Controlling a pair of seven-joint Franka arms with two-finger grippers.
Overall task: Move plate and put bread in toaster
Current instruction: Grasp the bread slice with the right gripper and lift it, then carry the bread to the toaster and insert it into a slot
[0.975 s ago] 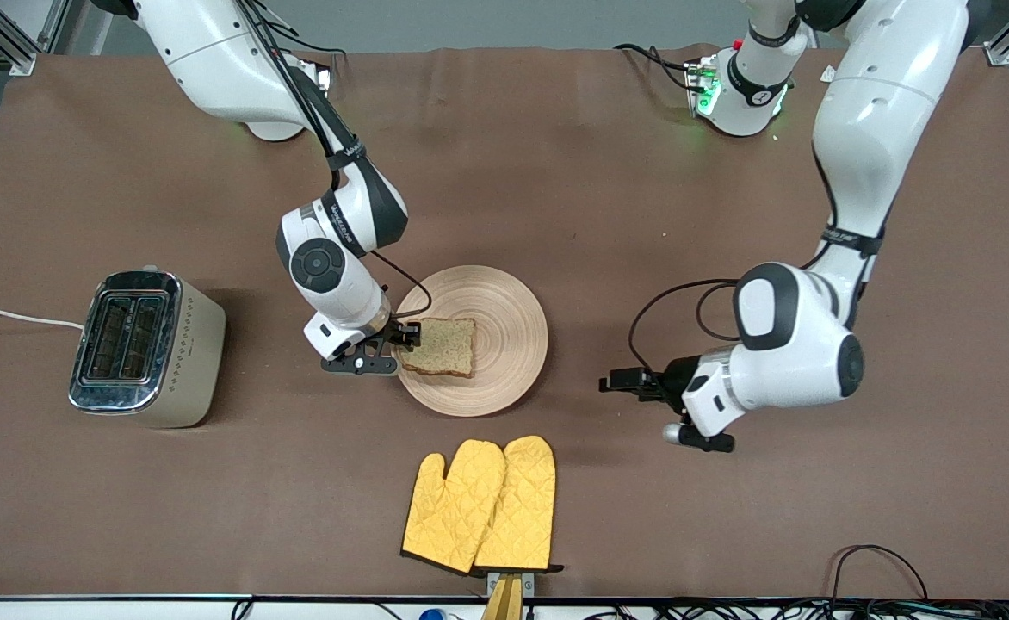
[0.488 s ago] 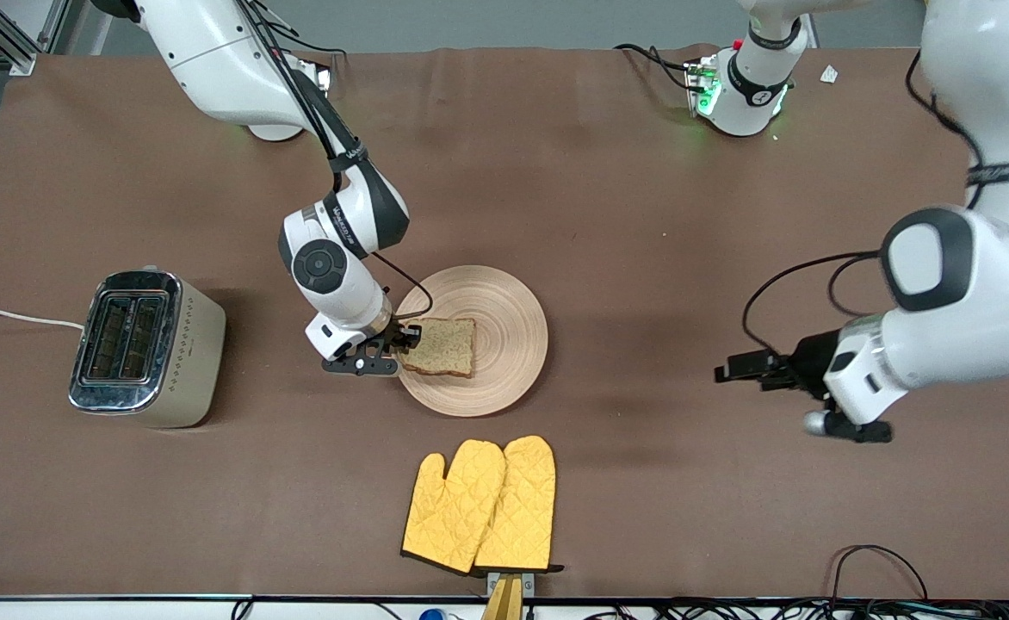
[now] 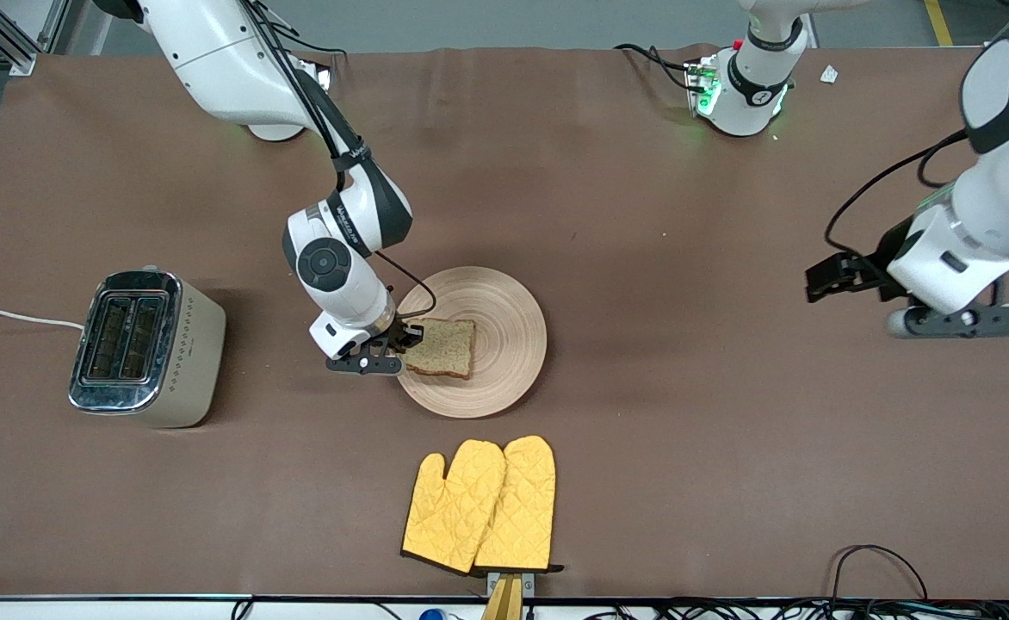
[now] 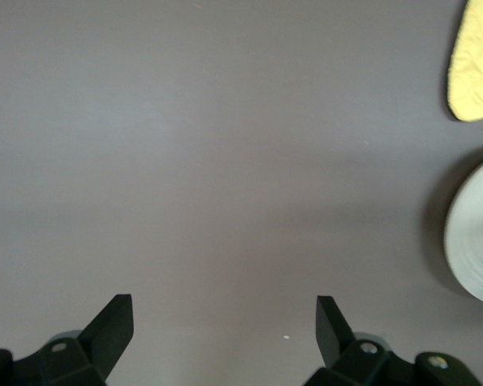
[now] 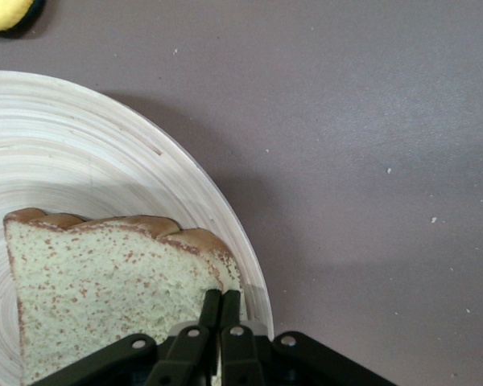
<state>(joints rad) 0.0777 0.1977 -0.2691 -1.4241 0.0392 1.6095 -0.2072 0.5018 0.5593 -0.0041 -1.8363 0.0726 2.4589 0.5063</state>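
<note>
One table (image 3: 642,413), brown cloth. Plate (image 3: 504,344), mid-table, just farther from the front camera than the yellow oven mitts (image 3: 480,506). Toaster (image 3: 147,349), upright at the right arm's end. Bread (image 3: 444,346) on the plate, its edge pinched in the closed right gripper (image 3: 403,337). Left gripper (image 4: 225,330) spread wide, empty, over bare cloth.

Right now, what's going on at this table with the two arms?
The right gripper is shut on the edge of the bread, which lies on the wooden plate mid-table. The toaster stands toward the right arm's end of the table with both slots empty. The left gripper hangs open over bare table toward the left arm's end, holding nothing. A pair of yellow oven mitts lies nearer the front camera than the plate.
</note>
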